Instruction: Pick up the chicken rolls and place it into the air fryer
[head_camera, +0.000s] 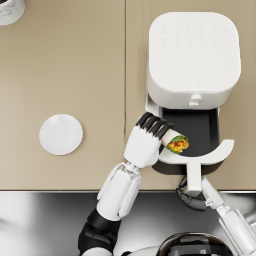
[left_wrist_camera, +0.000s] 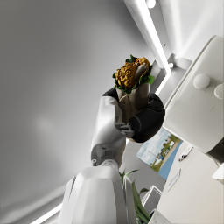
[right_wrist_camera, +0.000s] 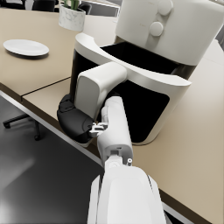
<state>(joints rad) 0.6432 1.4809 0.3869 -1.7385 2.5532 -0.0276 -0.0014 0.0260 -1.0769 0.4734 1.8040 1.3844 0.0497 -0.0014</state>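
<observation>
Roll: I have the chicken roll (head_camera: 176, 142) in my left hand (head_camera: 145, 142), over the open air fryer drawer (head_camera: 200, 127).
Left fingers: wrapped around the wrapped end.
Handling: I judge it light and soft, filling loose; grip the wrap, gently.
Right hand (head_camera: 192, 199): fingers closed on the drawer handle (head_camera: 193, 175).

No legible text, brand, number or sign appears in any view. The air fryer (head_camera: 193, 52) bears faint pale marks on its top panel, above its front knob, too small and blurred to read.
</observation>
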